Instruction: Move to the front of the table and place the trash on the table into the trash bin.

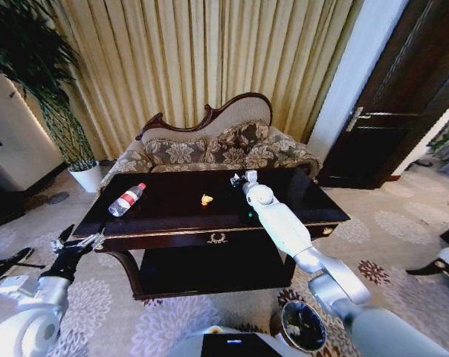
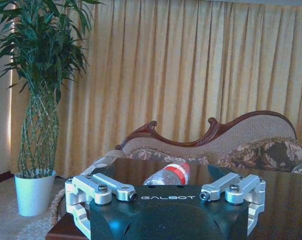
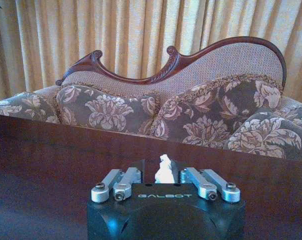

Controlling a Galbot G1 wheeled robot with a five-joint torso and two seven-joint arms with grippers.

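The dark glossy table (image 1: 284, 223) stands in front of me. On its left part lies a clear bottle (image 1: 126, 199) with a red cap; the left wrist view has this bottle (image 2: 167, 175) just ahead of my open left gripper (image 2: 166, 187). That left gripper (image 1: 76, 242) hovers by the table's front left corner. An orange scrap (image 1: 206, 199) rests mid-table. My right gripper (image 1: 236, 179) reaches over the table's far middle. In the right wrist view the right gripper (image 3: 165, 176) is closing on a white crumpled scrap (image 3: 165, 169). The dark trash bin (image 1: 302, 325) stands on the floor at my lower right.
A floral sofa (image 1: 210, 145) stands right behind the table, before gold curtains. A white plant pot (image 1: 87, 176) with a tall plant is at the far left. A dark door (image 1: 403, 97) is at the right. Patterned carpet surrounds the table.
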